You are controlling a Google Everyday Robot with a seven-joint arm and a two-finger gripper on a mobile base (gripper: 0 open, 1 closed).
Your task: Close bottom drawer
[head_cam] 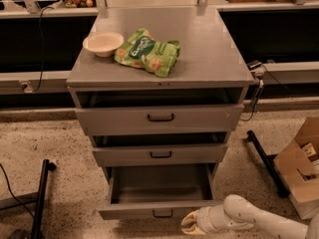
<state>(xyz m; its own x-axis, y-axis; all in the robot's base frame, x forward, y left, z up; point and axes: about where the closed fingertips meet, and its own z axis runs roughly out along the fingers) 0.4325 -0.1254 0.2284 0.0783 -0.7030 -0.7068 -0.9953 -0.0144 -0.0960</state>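
While the bottom drawer stands pulled out, the gripper sits by its front's lower right edge; clenched or released, I cannot tell.

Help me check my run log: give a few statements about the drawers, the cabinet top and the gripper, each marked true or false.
1. The bottom drawer stands pulled well out. True.
2. The gripper is out of view. False: it is low, near the right part of the bottom drawer's front.
3. The bowl sits inside the bottom drawer. False: it stands on the cabinet top, beside a green snack bag.
4. A cardboard box stands at the right edge of the view. True.
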